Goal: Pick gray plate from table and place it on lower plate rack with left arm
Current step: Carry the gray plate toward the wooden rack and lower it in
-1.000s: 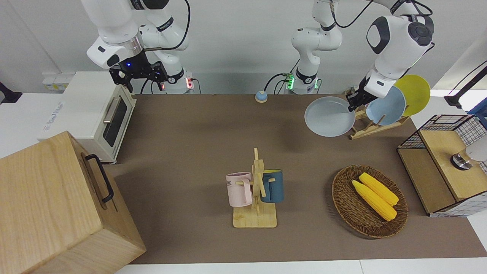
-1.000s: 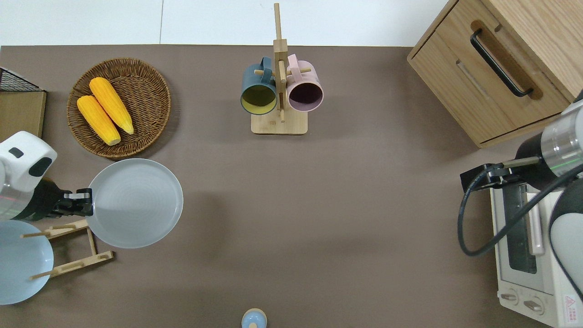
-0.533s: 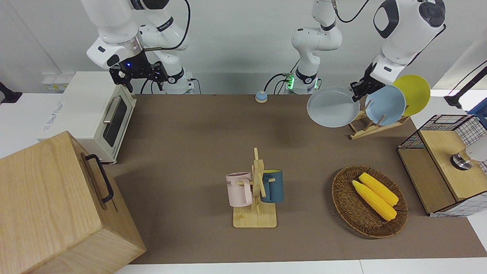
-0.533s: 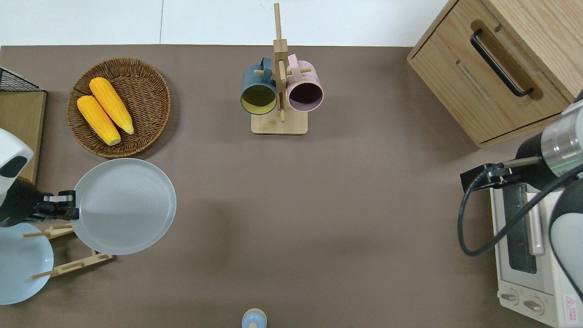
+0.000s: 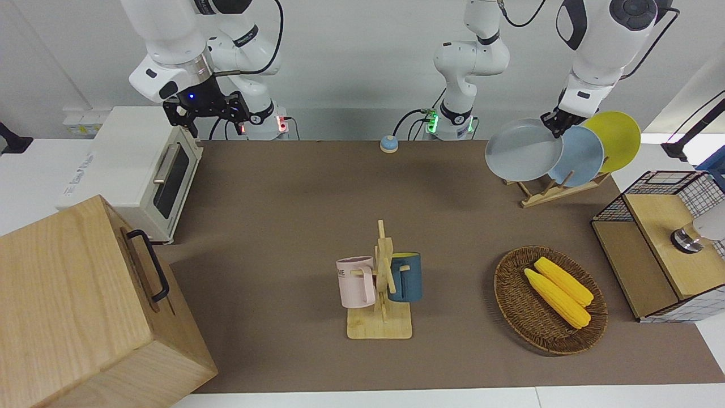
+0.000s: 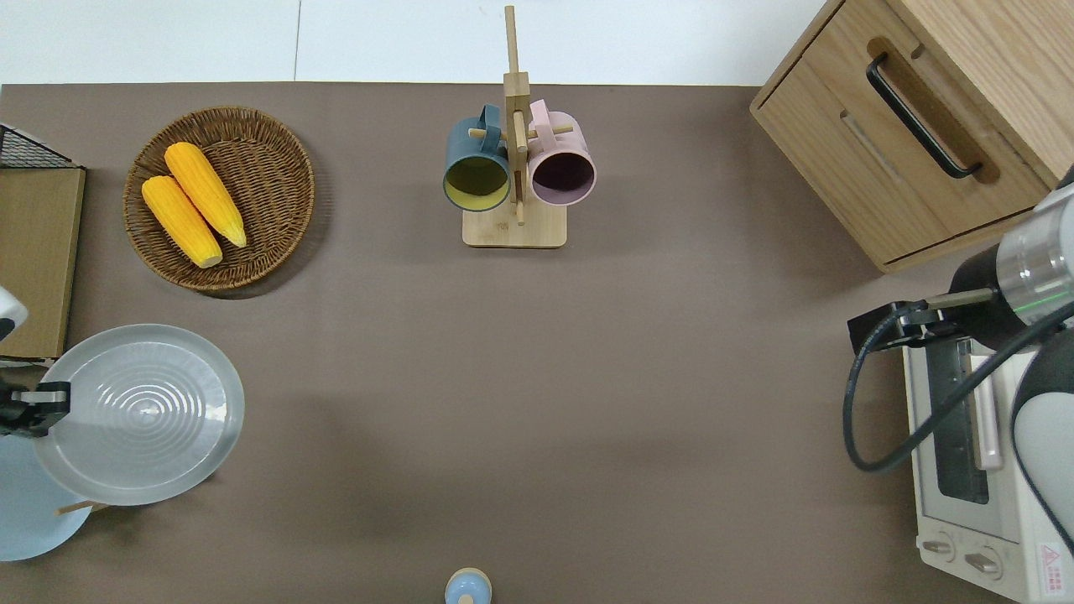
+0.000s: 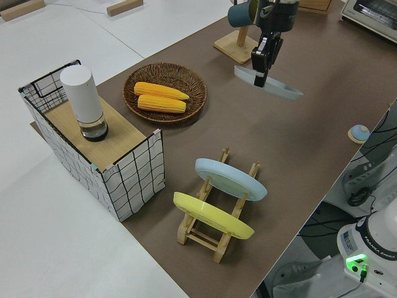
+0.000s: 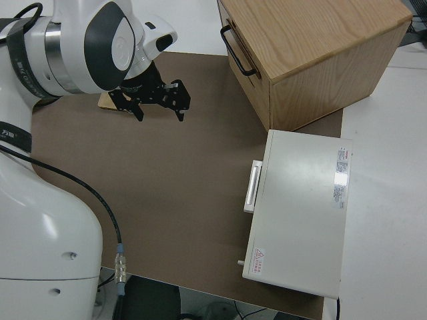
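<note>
My left gripper (image 5: 557,121) is shut on the rim of the gray plate (image 5: 524,149) and holds it tilted in the air. In the overhead view the gray plate (image 6: 138,415) is over the light-wood lower plate rack (image 5: 542,193), hiding most of it, and the left gripper (image 6: 32,408) is at the plate's edge. The rack (image 7: 205,233) holds a sky-blue plate (image 5: 579,157) and a yellow plate (image 5: 615,139) in its slots. In the left side view the gray plate (image 7: 271,84) hangs under the left gripper (image 7: 259,66). My right gripper (image 8: 160,101) is open and parked.
A wicker basket (image 5: 504,289) with two corn cobs lies farther from the robots than the rack. A wire crate (image 5: 651,187) stands at the left arm's end. A wooden mug stand (image 5: 379,320) is mid-table. A toaster oven (image 5: 130,164) and a wooden cabinet (image 5: 73,306) stand at the right arm's end.
My left gripper has lifted the gray plate and carried it toward the left arm's end of the table, over the rack. The plate has tilted. The right arm has not moved.
</note>
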`<state>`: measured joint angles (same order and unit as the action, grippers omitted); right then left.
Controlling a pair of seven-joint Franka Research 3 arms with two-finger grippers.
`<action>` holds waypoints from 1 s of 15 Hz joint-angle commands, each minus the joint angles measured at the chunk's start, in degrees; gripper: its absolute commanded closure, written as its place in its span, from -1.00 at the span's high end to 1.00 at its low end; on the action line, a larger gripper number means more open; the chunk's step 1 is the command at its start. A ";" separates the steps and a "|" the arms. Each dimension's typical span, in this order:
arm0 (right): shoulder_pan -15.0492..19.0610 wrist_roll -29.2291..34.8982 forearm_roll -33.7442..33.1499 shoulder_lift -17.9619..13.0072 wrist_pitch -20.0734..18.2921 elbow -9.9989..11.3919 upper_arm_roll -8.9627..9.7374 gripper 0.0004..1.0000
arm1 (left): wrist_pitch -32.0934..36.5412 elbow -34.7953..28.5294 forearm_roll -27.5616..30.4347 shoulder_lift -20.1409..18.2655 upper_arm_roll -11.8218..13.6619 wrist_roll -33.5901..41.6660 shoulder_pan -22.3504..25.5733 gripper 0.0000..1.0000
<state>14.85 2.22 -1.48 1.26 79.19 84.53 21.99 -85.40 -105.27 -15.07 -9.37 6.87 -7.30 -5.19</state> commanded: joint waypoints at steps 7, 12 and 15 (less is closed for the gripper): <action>1.32 0.68 -0.37 -0.12 -0.70 -0.41 1.21 0.97 | 5.59 -3.09 -19.71 0.05 -0.45 -6.93 -1.92 -1.00; 1.32 0.68 -0.37 -0.12 -0.62 -0.33 1.21 0.97 | 5.86 -10.04 -29.48 0.40 -2.91 -15.80 -2.01 -1.00; 1.32 0.68 -0.37 -0.12 -0.62 -0.41 1.21 0.97 | 5.77 -12.06 -29.57 0.75 -4.32 -19.50 -2.01 -1.00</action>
<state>14.85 2.22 -1.48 1.26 79.19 84.53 21.99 -80.24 -114.59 -42.58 -8.02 2.99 -22.69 -5.87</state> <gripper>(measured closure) 0.013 0.974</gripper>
